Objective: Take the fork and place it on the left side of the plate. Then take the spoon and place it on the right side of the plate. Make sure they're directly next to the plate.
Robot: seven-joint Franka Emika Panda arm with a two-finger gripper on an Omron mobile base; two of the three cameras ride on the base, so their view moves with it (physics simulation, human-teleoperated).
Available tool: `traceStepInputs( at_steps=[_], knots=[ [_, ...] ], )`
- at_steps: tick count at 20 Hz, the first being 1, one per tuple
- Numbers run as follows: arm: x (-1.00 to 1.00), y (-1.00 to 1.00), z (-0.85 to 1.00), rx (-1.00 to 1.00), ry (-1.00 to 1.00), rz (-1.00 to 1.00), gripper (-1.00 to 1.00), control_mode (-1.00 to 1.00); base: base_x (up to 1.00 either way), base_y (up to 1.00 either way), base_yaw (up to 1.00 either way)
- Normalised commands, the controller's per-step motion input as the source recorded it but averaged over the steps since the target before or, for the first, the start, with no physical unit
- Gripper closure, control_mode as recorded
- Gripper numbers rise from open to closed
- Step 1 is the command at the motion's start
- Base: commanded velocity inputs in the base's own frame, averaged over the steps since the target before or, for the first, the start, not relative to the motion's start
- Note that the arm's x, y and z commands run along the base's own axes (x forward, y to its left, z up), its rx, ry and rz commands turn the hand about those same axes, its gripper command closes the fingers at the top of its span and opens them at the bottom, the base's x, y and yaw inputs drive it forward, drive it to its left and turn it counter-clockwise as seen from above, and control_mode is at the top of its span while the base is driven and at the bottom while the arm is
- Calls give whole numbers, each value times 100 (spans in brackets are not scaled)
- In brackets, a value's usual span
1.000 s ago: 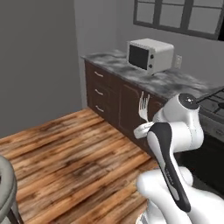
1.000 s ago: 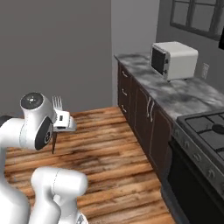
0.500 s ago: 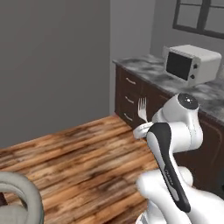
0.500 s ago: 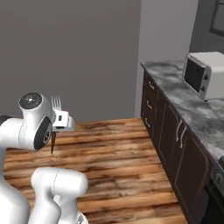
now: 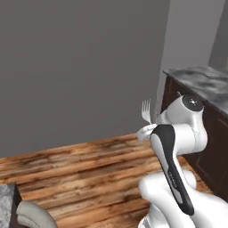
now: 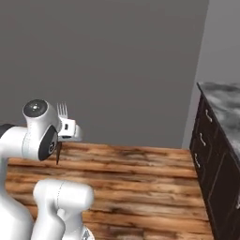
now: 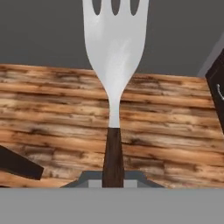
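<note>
Gripper: clamped on the fork's dark handle, carried high beside the arm's upper joint.
Fork: tines up, upright, over the wooden floor, clear of the bench.
Reason, judged: tucked carry pose for driving.
Step, judged: fork in transit; placing beside the plate not yet done.

flat, even rendered light — no glare, soft shadows, slightly coarse and blurry.

Simulated home kitchen: dark wood base cabinets with handled drawers and a grey marbled countertop stood at frame right, over plank wood flooring, plain grey walls behind.
</note>
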Motion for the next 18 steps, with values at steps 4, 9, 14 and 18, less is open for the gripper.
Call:
traceStepInputs(
  at_steps=[4, 9, 14, 18],
  knots=[
    [0, 0, 0, 0, 0, 0, 100, 100, 70, -1, 55],
    [0, 0, 0, 0, 0, 0, 100, 100, 70, -2, 54],
    [0, 0, 0, 0, 0, 0, 100, 100, 69, -3, 55],
    [0, 0, 0, 0, 0, 0, 100, 100, 68, -3, 55]
  ],
)
